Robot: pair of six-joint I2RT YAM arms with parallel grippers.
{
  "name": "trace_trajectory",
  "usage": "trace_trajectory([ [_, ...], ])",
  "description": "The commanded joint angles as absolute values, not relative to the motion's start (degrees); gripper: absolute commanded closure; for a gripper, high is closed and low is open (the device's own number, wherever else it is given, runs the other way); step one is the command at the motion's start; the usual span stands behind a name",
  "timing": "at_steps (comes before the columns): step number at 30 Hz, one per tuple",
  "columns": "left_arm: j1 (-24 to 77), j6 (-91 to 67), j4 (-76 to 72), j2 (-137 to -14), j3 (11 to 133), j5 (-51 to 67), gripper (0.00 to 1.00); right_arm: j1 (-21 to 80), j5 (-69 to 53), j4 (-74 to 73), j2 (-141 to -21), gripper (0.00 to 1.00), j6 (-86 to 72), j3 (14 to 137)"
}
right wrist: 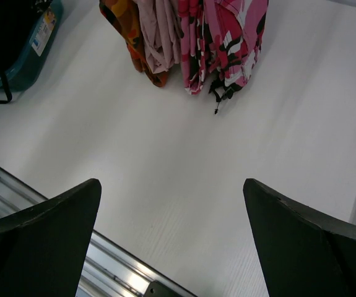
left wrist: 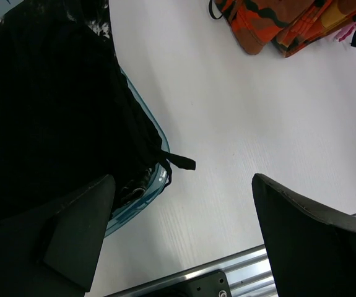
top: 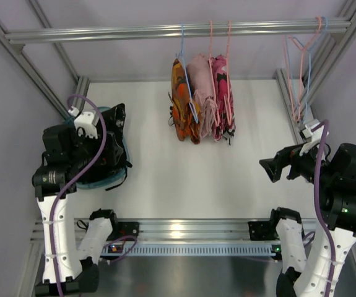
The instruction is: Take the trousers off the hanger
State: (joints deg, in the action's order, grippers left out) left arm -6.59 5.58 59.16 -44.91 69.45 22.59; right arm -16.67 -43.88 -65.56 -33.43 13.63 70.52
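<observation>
Clearly, the left gripper is open: its two dark fingers stand wide apart and nothing is between them. It hangs over the near right edge of a teal plastic basket that is filled with black cloth, and a short black strap sticks out over the rim. The right gripper is also open and holds nothing; it hovers above the bare white table on the right side and points toward the middle. Between the two arms, further back, three pairs of trousers hang close together from a metal rail across the top of the frame. The orange camouflage trousers are on the left, on a blue hanger. The pale pink trousers are in the middle and touch them, on a pink hanger. On the right is a bright pink camouflage pair with black and white blotches. All three are well apart from both grippers. Their lower ends come near the table, but I cannot tell if they touch it. Some empty hangers, pink and blue, hang at the far right end of the rail.
</observation>
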Motion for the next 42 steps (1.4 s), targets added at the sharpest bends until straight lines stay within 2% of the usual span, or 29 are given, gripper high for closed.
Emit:
trace_trajectory([
  [1, -6.7, 3.0, 56.8, -46.0, 70.9, 20.1, 0.02, -16.5, -44.6, -62.8, -33.7, 0.0, 12.7, 71.3],
  [3, -6.7, 0.3, 53.4, -47.7, 71.4, 18.4, 0.02, -16.6, -44.7, -62.8, -33.9, 0.01, 12.0, 71.6],
  [5, -6.7, -5.3, 51.4, -50.3, 73.1, 21.7, 0.02, -16.6, -44.7, -62.5, -34.3, 0.01, 11.5, 72.1],
  [7, -6.6, -9.8, 47.1, -51.8, 74.2, 26.1, 0.02, -16.5, -44.7, -62.2, -34.4, 0.01, 11.3, 72.6],
  [9, -6.7, -13.4, 42.4, -53.3, 73.9, 35.3, 0.02, -16.5, -44.6, -62.1, -34.7, 0.01, 11.1, 72.9],
  [11, -6.7, -21.8, 32.4, -53.7, 71.6, 40.5, 0.02, -16.5, -44.2, -62.0, -34.8, 0.01, 10.9, 73.4],
  [14, -6.3, -33.4, 16.9, -54.1, 68.6, 42.3, 0.02, -16.5, -43.7, -61.8, -34.8, 0.01, 10.5, 73.6],
  [17, -4.1, -43.2, 3.4, -55.4, 66.6, 41.1, 0.03, -16.5, -43.6, -61.4, -34.9, 0.01, 9.9, 73.3],
  [22, 10.2, -43.2, -2.9, -59.9, 68.2, 32.0, 0.06, -16.5, -43.4, -60.6, -35.7, 0.0, 8.9, 73.2],
  [25, 14.7, -46.5, -7.8, -64.1, 68.3, 30.7, 0.07, -16.6, -43.1, -60.2, -36.3, 0.01, 8.8, 73.9],
  [36, 23.5, -53.5, -21.0, -77.0, 72.0, 31.5, 0.23, -16.6, -41.9, -60.8, -37.4, 0.0, 9.0, 75.5],
  [42, 25.7, -54.8, -24.2, -80.2, 73.0, 32.1, 0.27, -16.6, -41.7, -60.9, -37.4, 0.01, 8.8, 75.3],
])
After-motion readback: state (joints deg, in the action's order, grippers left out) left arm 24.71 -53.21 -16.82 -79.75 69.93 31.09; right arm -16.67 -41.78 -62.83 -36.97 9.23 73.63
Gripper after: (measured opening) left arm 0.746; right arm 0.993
